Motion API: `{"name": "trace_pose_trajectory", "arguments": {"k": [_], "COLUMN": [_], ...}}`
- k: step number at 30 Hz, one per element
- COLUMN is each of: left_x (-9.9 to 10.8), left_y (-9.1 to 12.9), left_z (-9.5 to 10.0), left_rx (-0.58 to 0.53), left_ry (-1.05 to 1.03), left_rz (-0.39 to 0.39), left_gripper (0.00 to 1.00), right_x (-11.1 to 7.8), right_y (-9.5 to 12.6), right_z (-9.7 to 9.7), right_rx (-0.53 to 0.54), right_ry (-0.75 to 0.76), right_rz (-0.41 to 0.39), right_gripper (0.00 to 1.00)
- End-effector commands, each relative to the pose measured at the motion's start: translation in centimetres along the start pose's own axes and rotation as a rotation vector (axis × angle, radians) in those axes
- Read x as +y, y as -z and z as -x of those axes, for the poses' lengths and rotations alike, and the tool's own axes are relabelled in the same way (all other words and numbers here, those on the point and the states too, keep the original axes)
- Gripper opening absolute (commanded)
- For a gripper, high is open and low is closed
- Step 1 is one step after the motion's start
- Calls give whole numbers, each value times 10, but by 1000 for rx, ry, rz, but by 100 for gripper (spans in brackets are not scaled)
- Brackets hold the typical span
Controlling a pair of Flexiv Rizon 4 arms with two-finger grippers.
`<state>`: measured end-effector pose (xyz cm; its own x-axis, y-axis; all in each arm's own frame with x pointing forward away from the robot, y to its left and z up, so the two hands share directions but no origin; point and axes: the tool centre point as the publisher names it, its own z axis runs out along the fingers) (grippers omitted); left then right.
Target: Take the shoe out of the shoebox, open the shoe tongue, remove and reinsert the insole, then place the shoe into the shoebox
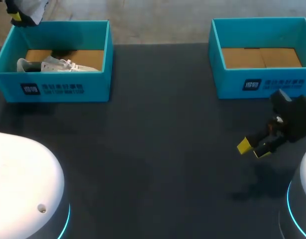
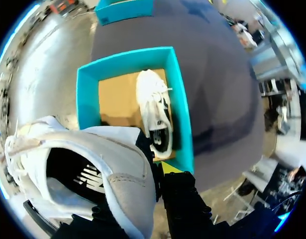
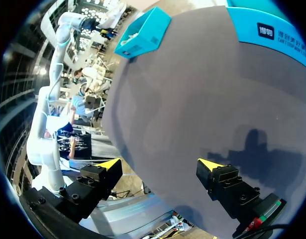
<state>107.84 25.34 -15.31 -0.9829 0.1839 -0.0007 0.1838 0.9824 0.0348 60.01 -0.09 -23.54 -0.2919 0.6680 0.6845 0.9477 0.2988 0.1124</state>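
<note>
The right gripper, fingers spread with nothing between them, hangs over the dark counter on its near right. Farther back stand the right shoebox and the left shoebox. A second shoe lies along the left shoebox's long axis against the near wall, heel left and toe right. Beyond that box's far left corner, the left gripper pinches the heel end of a white shoe in the air, opening toward the wrist.
</note>
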Motion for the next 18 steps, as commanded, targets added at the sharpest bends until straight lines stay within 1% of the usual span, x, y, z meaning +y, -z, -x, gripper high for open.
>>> {"name": "trace_pose_trajectory", "arguments": {"k": [1, 4, 5, 10, 12, 18], "left_x": [4, 9, 11, 18, 22, 22], "left_y": [8, 9, 9, 11, 10, 10], "left_z": [-5, -6, -7, -10, -4, -4], "left_rx": [3, 10, 13, 7, 21, 21], "left_ry": [-118, -243, -288, -470, -429, -429], "left_rz": [33, 46, 37, 47, 76, 76], "left_gripper": [0, 0, 0, 0, 0, 0], "right_x": [-1, -1, -1, -1, -1, -1], "right_y": [0, 0, 0, 0, 0, 0], "right_z": [0, 0, 0, 0, 0, 0], "right_rx": [-2, -2, -2, -2, -2, -2], "right_ry": [-1, -1, -1, -1, -1, -1], "right_rz": [0, 0, 0, 0, 0, 0], "right_gripper": [100, 100, 100, 100, 100, 100]}}
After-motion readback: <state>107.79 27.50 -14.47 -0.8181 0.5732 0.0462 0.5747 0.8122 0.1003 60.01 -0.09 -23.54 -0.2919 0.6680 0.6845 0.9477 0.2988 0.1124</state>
